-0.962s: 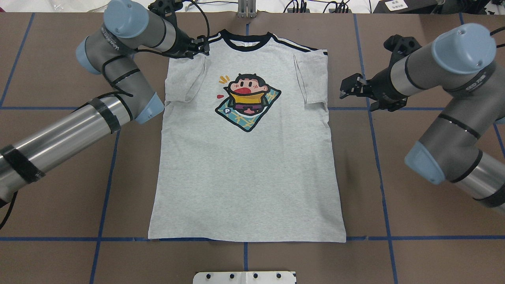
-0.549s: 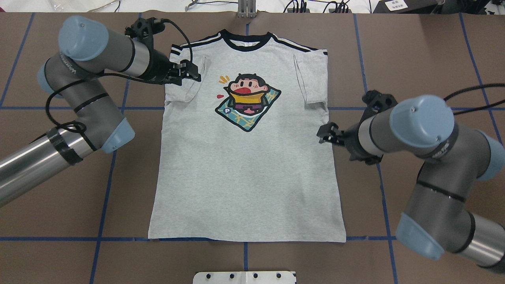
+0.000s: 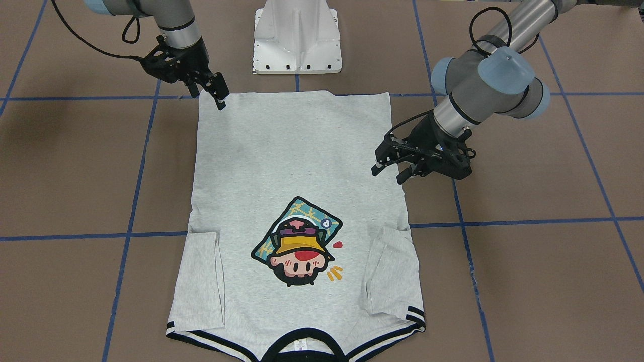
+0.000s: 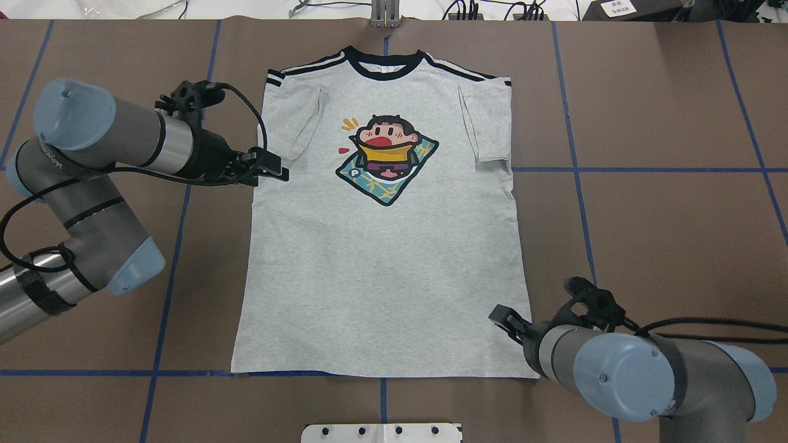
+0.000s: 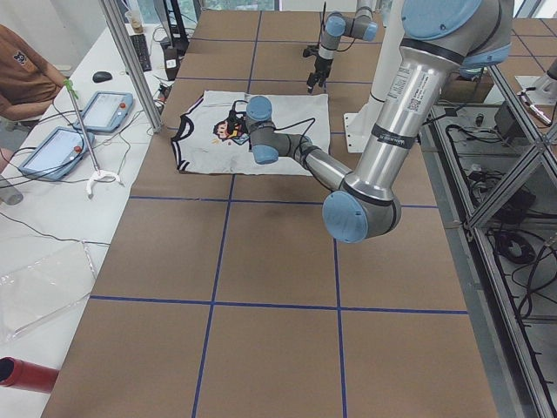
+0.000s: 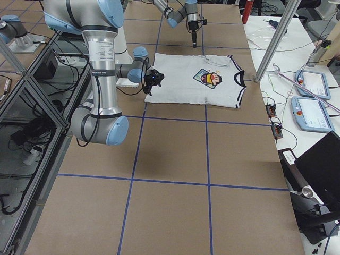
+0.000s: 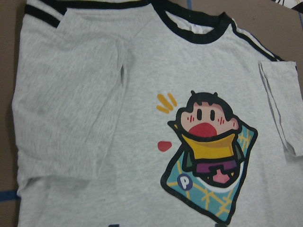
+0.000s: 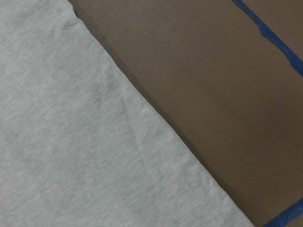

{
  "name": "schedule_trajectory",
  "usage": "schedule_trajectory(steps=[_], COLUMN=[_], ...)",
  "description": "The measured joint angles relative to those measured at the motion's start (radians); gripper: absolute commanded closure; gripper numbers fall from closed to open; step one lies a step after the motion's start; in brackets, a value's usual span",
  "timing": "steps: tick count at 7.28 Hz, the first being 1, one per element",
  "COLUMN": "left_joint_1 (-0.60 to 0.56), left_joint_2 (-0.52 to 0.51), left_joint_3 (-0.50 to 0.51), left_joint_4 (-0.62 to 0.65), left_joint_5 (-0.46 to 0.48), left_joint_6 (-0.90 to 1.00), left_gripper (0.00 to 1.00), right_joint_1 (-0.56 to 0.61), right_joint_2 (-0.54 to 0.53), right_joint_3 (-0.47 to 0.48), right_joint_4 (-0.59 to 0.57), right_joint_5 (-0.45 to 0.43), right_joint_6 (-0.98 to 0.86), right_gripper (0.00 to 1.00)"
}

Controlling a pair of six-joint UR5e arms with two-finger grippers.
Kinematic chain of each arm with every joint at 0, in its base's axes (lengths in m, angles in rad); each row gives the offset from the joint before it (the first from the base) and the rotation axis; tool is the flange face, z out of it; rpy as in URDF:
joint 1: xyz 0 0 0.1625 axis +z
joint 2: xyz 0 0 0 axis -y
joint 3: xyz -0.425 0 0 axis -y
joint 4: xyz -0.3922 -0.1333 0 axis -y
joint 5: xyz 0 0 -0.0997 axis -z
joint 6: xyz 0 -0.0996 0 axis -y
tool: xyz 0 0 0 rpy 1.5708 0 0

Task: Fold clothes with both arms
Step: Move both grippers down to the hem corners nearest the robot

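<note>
The grey T-shirt lies flat, print up, on the brown table, collar at the far side and both sleeves folded inward. Its cartoon print shows whole in the left wrist view. My left gripper is open and empty, at the shirt's left edge just below the folded sleeve; it also shows in the front-facing view. My right gripper looks open and empty over the near right hem corner; it also shows in the front-facing view. The right wrist view shows only the shirt's side edge on bare table.
The white pedestal base stands at the table's near edge, just behind the hem. Blue tape lines cross the brown table top. A side desk with tablets and a seated person lie beyond the table's far edge.
My left gripper has moved from the left shoulder down along the shirt's left edge to below the sleeve. My right gripper has moved from beside the right sleeve down to the hem corner. The shirt has not moved.
</note>
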State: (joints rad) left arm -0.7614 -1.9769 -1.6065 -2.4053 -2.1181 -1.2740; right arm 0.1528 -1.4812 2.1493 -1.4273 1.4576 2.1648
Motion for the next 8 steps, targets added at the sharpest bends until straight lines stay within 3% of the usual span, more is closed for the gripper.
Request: schedule_trajectory(steps=[3, 8], left_joint_1=[0.022, 0.031], left_joint_2=[0.006, 0.008], left_joint_3=[-0.005, 0.004], left_joint_4=[0.000, 0.001], left_joint_5=[0.004, 0.006], left_joint_6=[-0.005, -0.004], left_gripper=[0.25, 0.25], right_joint_1=[-0.077, -0.115], right_joint_2=[-0.050, -0.042], right_joint_3=[-0.001, -0.030], right_joint_4=[-0.018, -0.019], right_joint_5=[-0.050, -0.082], right_joint_6=[0.145, 0.195], right_gripper=[0.08, 0.12])
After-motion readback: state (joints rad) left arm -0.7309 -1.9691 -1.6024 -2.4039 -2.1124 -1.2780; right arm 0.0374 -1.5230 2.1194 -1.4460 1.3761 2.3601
